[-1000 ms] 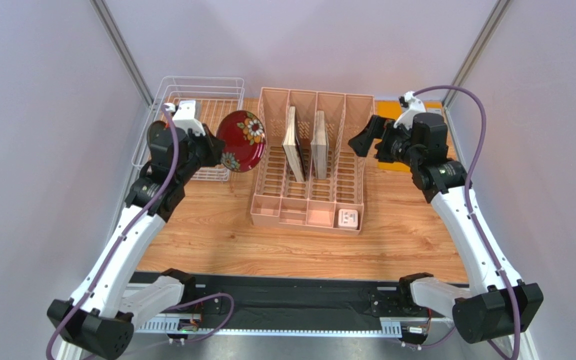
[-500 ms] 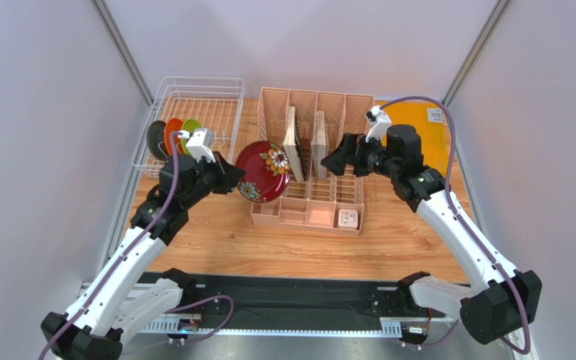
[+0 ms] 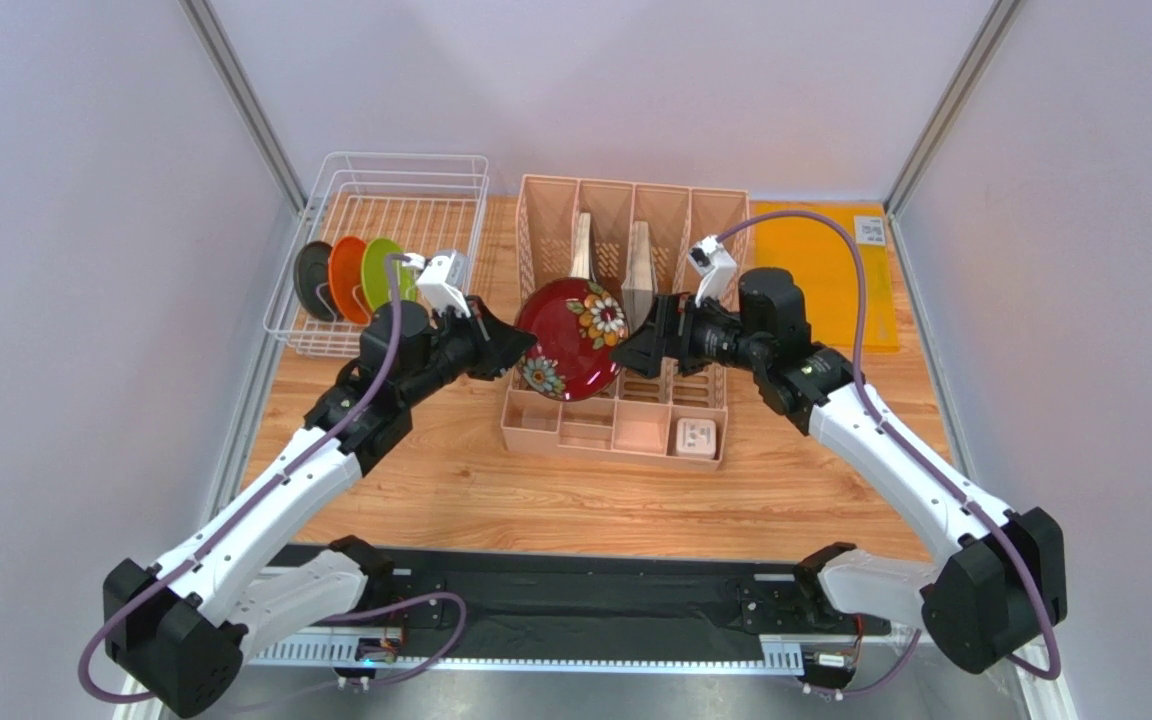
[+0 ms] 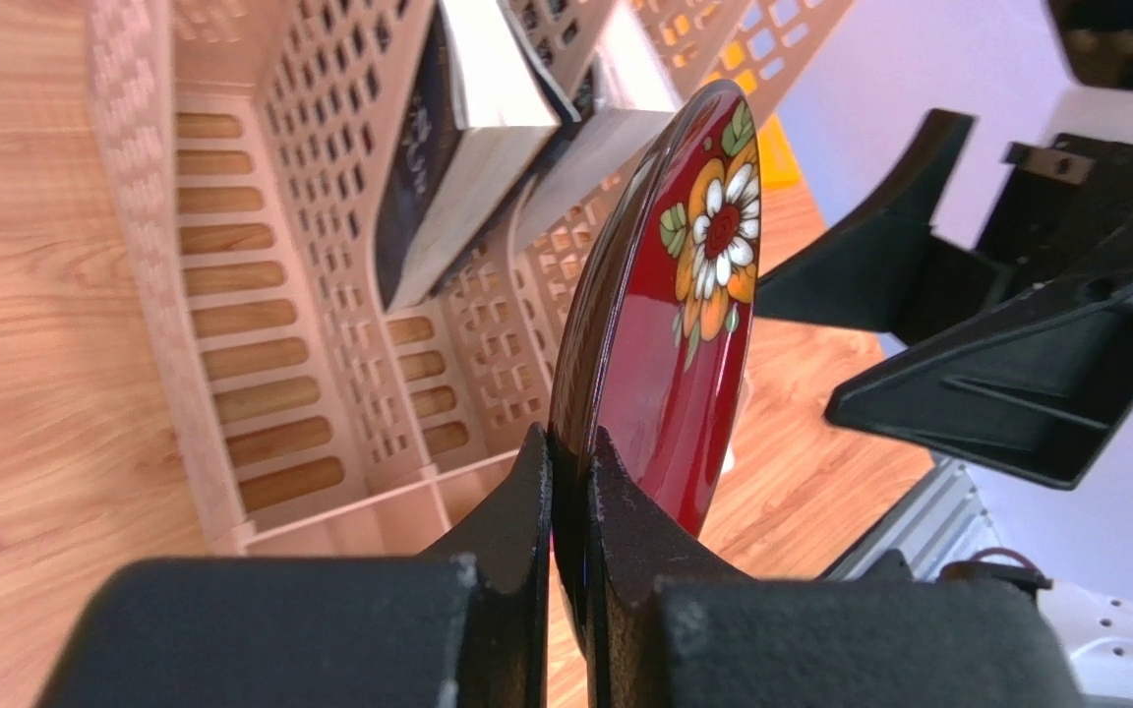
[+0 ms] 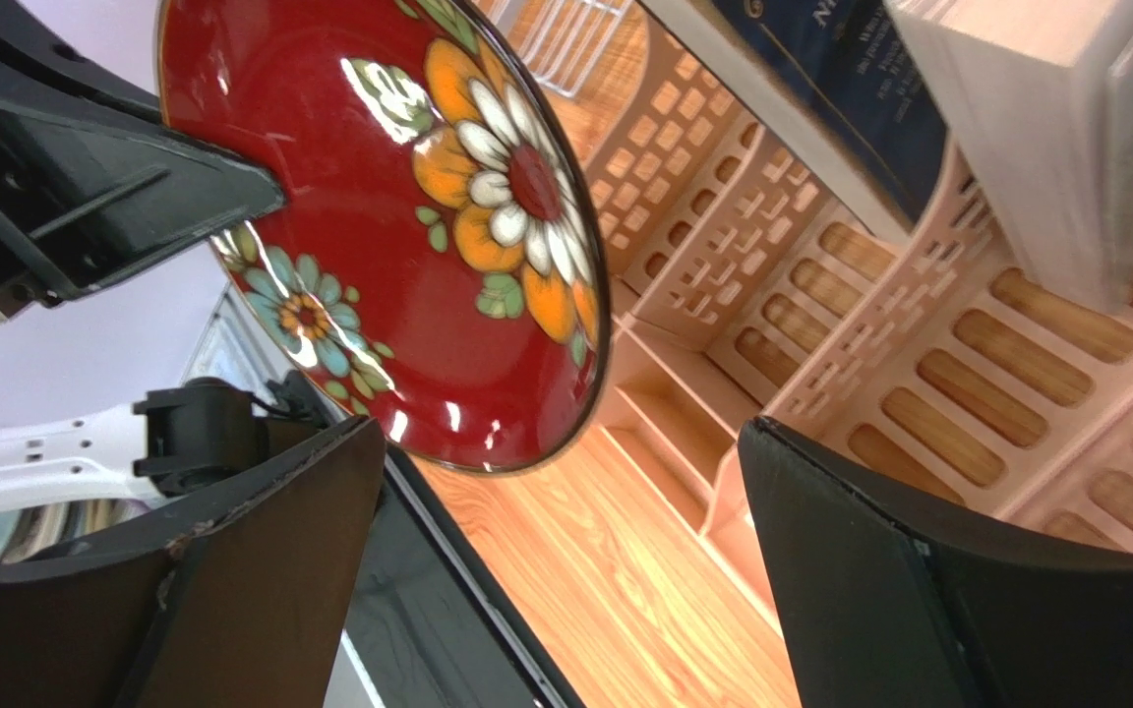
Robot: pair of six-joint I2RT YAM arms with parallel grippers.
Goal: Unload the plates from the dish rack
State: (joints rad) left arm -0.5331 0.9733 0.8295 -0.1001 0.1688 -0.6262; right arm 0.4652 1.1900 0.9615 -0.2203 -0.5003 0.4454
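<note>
With my left fingers (image 4: 517, 509) clamped on the rim of the red plate (image 4: 683, 339), which stood on edge just beyond my wide-spread right fingers (image 5: 883, 561), I feared that letting go before those closed would drop it onto the organiser (image 3: 612, 432).

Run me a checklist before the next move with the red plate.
1. The left fingers clamp the red plate by its rim: ok.
2. The right fingers stand wide open, facing the plate: ok.
3. Plate rim between the right fingers: cannot tell.
4. Plate clear of the books in the pink organiser: cannot tell.
5. The three other plates stand on edge in the dish rack: ok.
</note>
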